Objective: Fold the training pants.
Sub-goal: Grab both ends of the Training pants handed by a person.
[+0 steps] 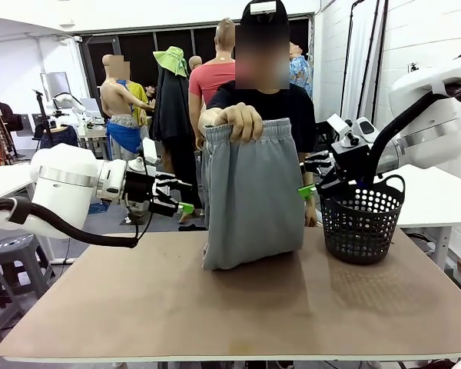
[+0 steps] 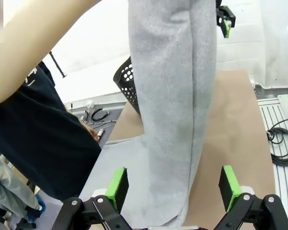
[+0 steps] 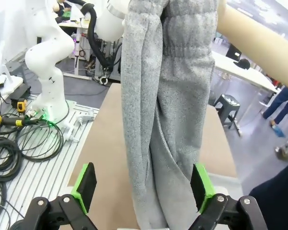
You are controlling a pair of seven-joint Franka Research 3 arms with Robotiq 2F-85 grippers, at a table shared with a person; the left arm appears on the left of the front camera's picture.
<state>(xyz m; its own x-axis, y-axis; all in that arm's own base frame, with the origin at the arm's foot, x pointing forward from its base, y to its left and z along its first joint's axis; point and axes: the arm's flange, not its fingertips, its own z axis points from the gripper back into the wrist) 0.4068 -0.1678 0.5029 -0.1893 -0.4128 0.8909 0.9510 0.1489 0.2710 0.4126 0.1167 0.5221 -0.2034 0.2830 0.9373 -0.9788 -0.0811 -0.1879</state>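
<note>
I see the left end effector (image 1: 182, 197) and right end effector (image 1: 312, 177) open, flanking pants (image 1: 250, 200) a hand (image 1: 243, 121) holds.

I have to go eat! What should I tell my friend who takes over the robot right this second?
Left gripper: open, holding nothing, beside the left edge of the training pants.
Right gripper: open, holding nothing, close to the pants' right edge.
Person's hand: holds the pants up by the waistband; their lower end rests bunched on the table.
Black basket: on the table, right of the pants.
Done: pants held up between both grippers.
Left: take hold of the pants, fold them.
</note>
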